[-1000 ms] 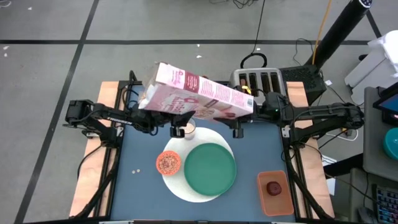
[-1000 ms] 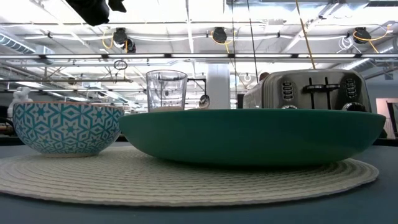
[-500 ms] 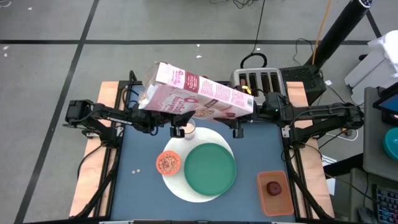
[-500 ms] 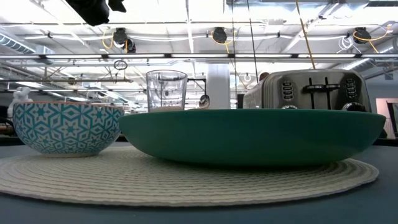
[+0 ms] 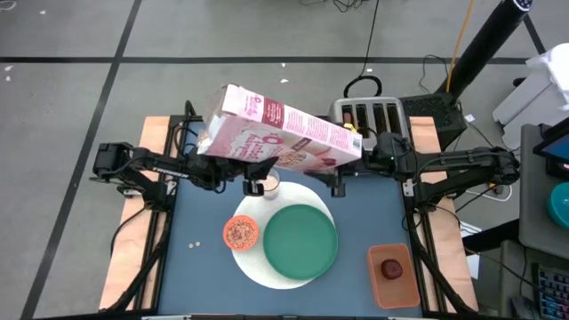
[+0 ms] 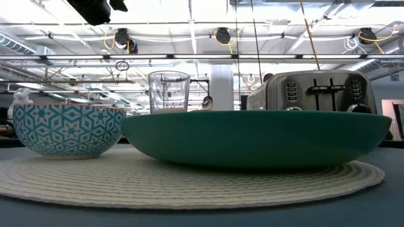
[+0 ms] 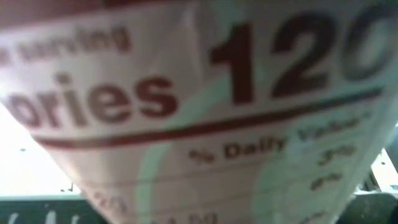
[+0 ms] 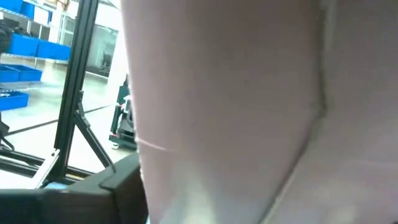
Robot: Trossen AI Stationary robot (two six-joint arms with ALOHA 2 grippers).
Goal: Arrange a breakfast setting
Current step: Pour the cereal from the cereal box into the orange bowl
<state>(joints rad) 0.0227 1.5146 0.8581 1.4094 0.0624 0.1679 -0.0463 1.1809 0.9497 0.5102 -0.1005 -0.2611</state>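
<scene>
- The table (image 5: 204, 284) carries a dark blue top between two wooden side strips.
- The cereal box (image 5: 277, 133) hangs in the air over the far edge of the tabletop, lying lengthwise and tilted, its open end towards the left side. Its printed panel fills the left wrist view, and a plain pale face fills the right wrist view.
- The left gripper (image 5: 253, 182) reaches in from the left edge under the box's left half. It appears to hold the box, though the box hides the fingers from above.
- The right gripper (image 5: 340, 184) reaches in from the right edge under the box's right end. Its fingers are spread, but whether they are opening or clamped on the box cannot be told, as the box covers much of them.
- The toaster (image 5: 373, 114) stands at the far edge, right of centre, just behind the box.
- The mat (image 5: 267, 267) lies at the middle of the tabletop, running towards the near edge.
- The plate (image 5: 300, 242) sits on the right part of the mat and is bare.
- The tray (image 5: 380, 286) lies at the near right corner, apart from the mat.
- The bowl (image 5: 240, 233) sits on the left part of the mat, just beside the plate, with brownish cereal inside.
- The glass (image 5: 271, 182) stands at the far rim of the mat, under the box.
- The fruit (image 5: 391, 268) rests in the tray.
- A few cereal bits (image 5: 197, 244) lie on the tabletop left of the mat.
</scene>
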